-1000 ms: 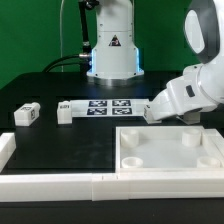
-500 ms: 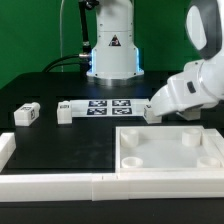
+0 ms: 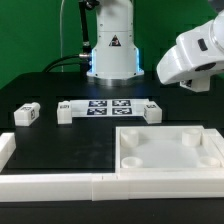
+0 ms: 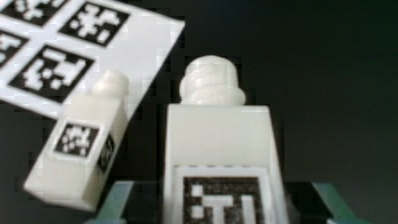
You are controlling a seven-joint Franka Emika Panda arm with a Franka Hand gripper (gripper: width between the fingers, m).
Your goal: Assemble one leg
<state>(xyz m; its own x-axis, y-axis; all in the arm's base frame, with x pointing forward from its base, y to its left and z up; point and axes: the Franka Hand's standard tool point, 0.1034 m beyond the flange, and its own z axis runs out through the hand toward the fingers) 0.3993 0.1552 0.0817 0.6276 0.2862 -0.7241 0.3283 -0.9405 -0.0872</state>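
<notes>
gripping leg (image 4: 217, 150) between fingers (image 4: 139, 205), one on each side of its tagged end; rounded peg end pointing away from the wrist camera. not resting on the worktop (image 3: 40, 135) as far as the wrist view tells. arm's white hand (image 3: 190, 55) up high at the exterior view's right, well above the black surface; held part's end showing below it in that view.

second leg (image 3: 153, 110) lying on the worktop just beside the marker board (image 3: 105, 107) at its end toward the exterior view's right; also seen from the wrist, alongside a board corner, tag facing up. touching or not, cannot tell.

third leg (image 3: 65, 112) at the board's opposite end. fourth leg (image 3: 27, 115) further toward the exterior view's left, apart from the rest.

tray-like top (image 3: 200, 160) in front, toward the right, recess facing up, round bosses inside. white rail (image 3: 60, 185) along the near edge.
</notes>
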